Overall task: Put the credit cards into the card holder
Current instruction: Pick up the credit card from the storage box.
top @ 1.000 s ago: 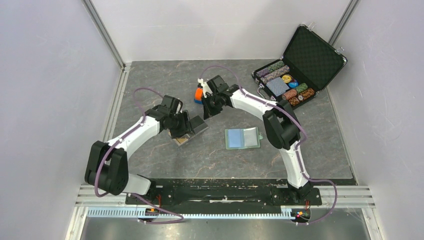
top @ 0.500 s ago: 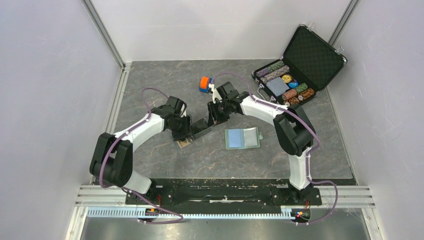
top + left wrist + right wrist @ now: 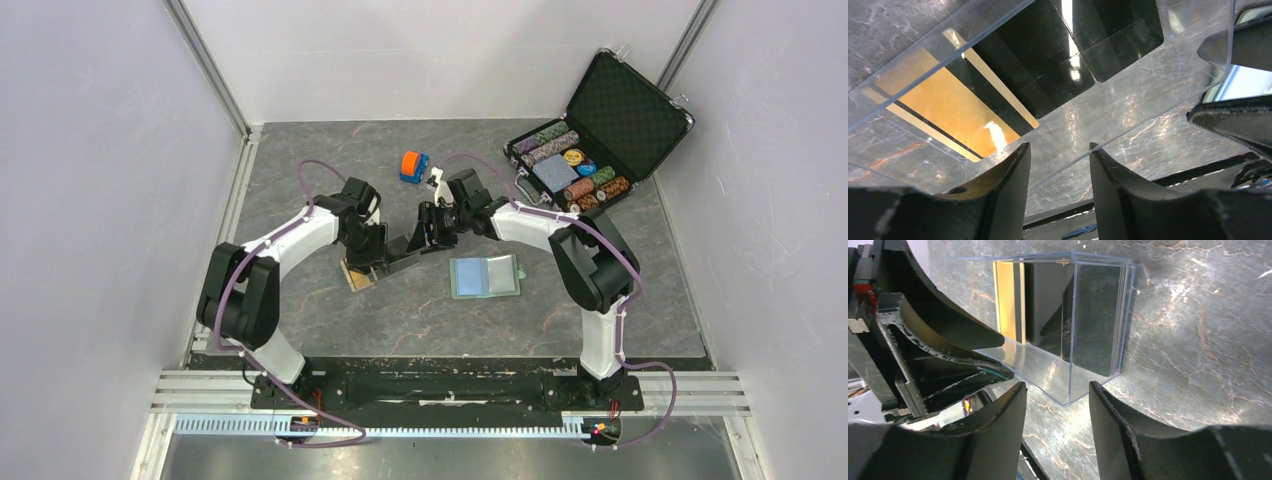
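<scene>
A clear tray [image 3: 405,250] stands tilted between my two grippers. Through it in the left wrist view I see an orange-gold card [image 3: 948,115] and glossy black cards [image 3: 1033,65]. In the right wrist view the tray [image 3: 1048,370] holds a gold card [image 3: 1008,300] and black cards [image 3: 1095,315]. An orange-gold card [image 3: 357,275] lies under the tray's left end. My left gripper [image 3: 378,254] [image 3: 1060,150] is open, with a tray edge between its fingers. My right gripper [image 3: 425,230] [image 3: 1058,387] is open, just off the tray's corner. The card holder [image 3: 485,277] lies open, pale blue side up, right of the tray.
An orange-and-blue toy car [image 3: 412,166] stands at the back behind the grippers. An open black chip case [image 3: 590,140] sits at the back right. White walls close in the table on three sides.
My right gripper has moved from the toy car down to the tray's right end. My left gripper and the tray have hardly shifted. The card holder has not moved.
</scene>
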Motion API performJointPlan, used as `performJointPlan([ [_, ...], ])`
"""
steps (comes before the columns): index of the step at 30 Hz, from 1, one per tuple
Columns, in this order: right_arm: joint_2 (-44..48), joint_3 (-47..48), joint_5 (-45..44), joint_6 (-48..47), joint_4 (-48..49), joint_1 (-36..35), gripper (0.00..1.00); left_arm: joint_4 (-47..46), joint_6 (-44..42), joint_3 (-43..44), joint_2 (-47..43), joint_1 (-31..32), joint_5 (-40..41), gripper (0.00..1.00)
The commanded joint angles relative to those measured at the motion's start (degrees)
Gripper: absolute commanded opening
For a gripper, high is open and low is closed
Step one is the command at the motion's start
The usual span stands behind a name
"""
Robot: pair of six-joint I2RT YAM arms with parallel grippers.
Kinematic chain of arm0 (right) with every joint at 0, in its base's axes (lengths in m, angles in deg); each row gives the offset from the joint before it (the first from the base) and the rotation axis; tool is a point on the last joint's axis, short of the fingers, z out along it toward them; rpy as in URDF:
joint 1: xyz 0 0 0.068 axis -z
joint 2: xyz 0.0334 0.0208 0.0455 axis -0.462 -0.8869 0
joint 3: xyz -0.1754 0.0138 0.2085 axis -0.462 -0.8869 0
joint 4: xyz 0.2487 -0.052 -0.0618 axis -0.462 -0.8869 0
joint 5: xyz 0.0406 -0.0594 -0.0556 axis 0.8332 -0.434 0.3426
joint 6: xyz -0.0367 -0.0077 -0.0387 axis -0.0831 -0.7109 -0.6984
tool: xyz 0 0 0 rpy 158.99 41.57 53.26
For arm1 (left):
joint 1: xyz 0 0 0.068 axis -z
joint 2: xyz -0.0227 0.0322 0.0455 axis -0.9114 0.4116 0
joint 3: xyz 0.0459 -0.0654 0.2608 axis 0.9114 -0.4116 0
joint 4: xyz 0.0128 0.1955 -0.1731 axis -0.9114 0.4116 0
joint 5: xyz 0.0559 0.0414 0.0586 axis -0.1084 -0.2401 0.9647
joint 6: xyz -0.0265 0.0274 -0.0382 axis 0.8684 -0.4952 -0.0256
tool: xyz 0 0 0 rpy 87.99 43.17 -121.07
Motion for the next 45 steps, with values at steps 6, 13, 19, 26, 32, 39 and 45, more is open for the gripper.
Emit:
performJointPlan([
  [6,1.5,2.4,9.8,2.4,0.9,-2.7,0.57,-7.1,-0.7,3.8,2.3,-0.6,6.5,0.45],
  [13,-1.8,9.8,5.2,-5.1,-10.6,-2.1,0.54,-9.2,-1.0,2.5,2.3,0.1,1.5,0.33],
  [19,2.7,11.1,-1.5,-9.6,-15.6,0.1,0.6,-8.7,-4.4,-0.5,0.5,0.6,-0.7,0.19],
  [26,-0.8,17.4,-4.3,-15.1,-21.6,2.3,0.67,-6.6,-11.8,-3.7,-5.6,2.2,-5.0,0.07],
  [32,-1.8,18.9,-4.2,-15.2,-20.4,2.4,0.76,-2.0,-18.4,-3.6,-8.9,6.9,-6.6,0.24],
  [39,-5.1,22.1,-1.7,-16.2,-19.5,0.1,0.81,-4.5,-14.0,-4.4,-15.6,7.1,-7.4,0.66],
  [45,-9.4,25.5,-4.7,-21.0,-20.7,-3.7,0.79,-7.7,-4.2,-3.2,-20.7,5.7,-4.3,0.73],
])
